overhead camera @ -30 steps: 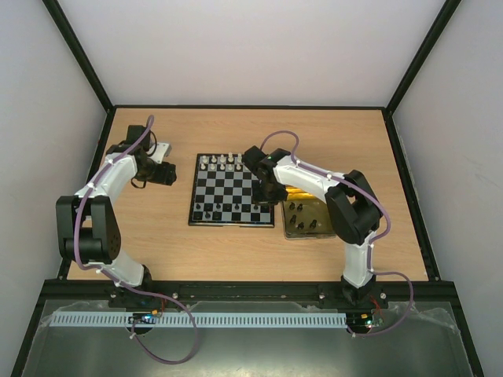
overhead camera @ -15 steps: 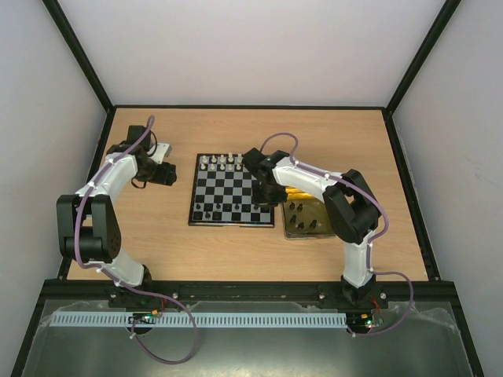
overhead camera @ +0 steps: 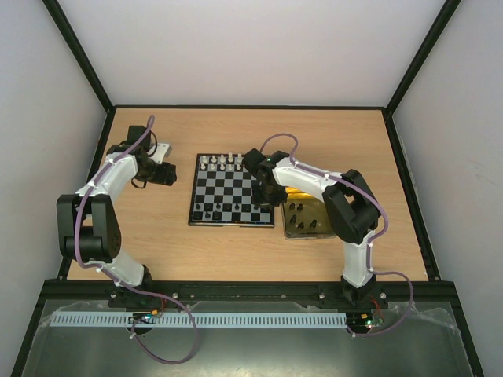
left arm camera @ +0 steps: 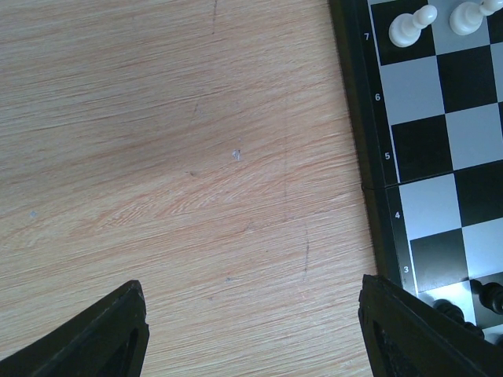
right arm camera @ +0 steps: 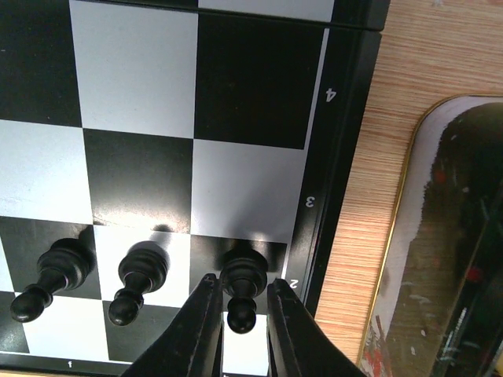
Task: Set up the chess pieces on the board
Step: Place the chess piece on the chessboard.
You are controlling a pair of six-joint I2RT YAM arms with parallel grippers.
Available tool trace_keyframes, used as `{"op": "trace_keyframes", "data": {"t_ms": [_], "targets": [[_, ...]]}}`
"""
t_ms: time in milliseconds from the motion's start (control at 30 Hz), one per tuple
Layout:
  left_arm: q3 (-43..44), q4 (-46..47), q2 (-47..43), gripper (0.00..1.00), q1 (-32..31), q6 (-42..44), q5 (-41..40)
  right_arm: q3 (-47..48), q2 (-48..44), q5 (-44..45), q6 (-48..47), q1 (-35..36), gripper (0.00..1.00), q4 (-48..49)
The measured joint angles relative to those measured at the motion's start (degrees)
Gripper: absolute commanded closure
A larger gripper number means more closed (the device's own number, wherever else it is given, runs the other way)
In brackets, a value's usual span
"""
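- The board (overhead camera: 228, 188) sits about mid-table (overhead camera: 157, 243). The yellow-lined tin (overhead camera: 306, 236) is just beside its 3 o'clock edge.
- White chessmen (overhead camera: 220, 162) line the board's 12 o'clock edge, and a few black chessmen (overhead camera: 208, 210) stand along the 6 o'clock edge. A handful more dark pieces (overhead camera: 299, 210) are inside the tin.
- The right gripper (overhead camera: 266, 198) is down over the board's 4 o'clock corner, next to the tin.
- On the right wrist cam, its two fingers (right arm camera: 206, 322) straddle one black pawn (right arm camera: 240, 271). The pawn stands upright on the dark corner-side square next to the printed 2 on the rim.
- The fingers are really snug on either side of that pawn. Honestly can't tell if they're actually pinching it or just flanking it.
- Two more pawns (right arm camera: 137, 279) stand in the same row, off at the held-ish pawn's 9 o'clock, each on its own square.
- The left gripper (overhead camera: 169, 174) is parked over bare wood at the board's 9 o'clock, near the edge but clear of it.
- On the left wrist cam, its fingers (left arm camera: 102, 338) are spread wide with nothing but tabletop between them. Two white pieces (left arm camera: 410, 27) show at that view's 1 o'clock.
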Motion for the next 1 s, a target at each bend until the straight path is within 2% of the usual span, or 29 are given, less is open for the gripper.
{"op": "trace_keyframes", "data": {"t_ms": [333,600,1000], "targets": [[0.02,0.0,0.07,0.26,0.0,0.02,0.02,0.07,0.07,0.83,0.0,0.0,0.84,-0.07],[0.02,-0.04,0.07,0.26,0.0,0.02,0.02,3.76,1.03,2.38,-0.37,-0.76,0.84,-0.72],[1.81,-2.78,0.0,0.26,0.0,0.83,-0.72,7.98,-0.39,3.58,-1.27,-6.93,0.86,-1.09]]}}
